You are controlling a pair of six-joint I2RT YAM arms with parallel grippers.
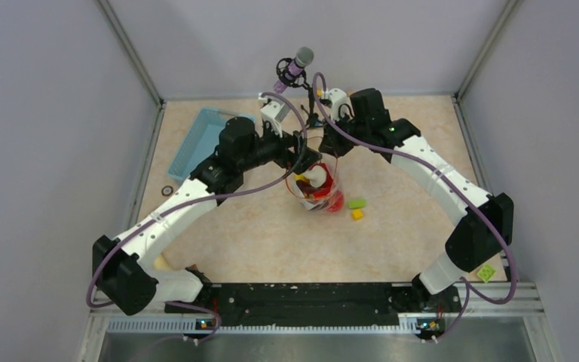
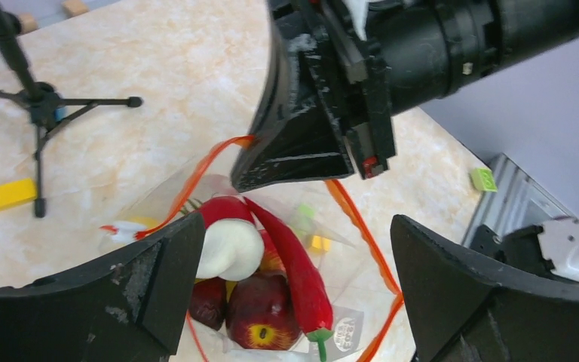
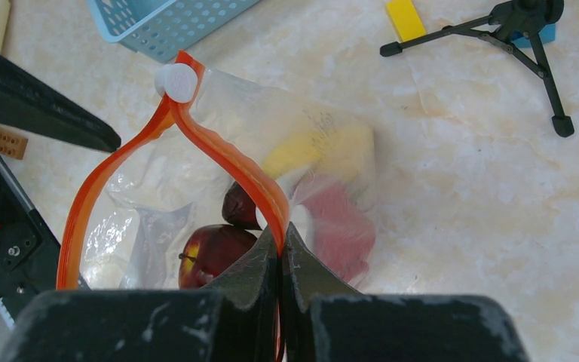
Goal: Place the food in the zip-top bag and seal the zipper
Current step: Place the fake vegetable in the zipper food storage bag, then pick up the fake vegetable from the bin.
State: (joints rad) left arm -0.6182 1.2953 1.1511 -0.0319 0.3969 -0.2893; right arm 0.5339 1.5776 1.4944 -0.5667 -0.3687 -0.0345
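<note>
The right tool pinches the orange zipper of the zip-top bag, which holds the food at the middle of the surface, while the left tool gapes open above it.

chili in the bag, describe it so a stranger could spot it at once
Find the clear bag with the orange zipper at the middle of the table. Looking into its open mouth, the chili lies on top of the pile. It is the only long, thin red piece, green-stemmed, beside a round red fruit and a white piece.
</note>
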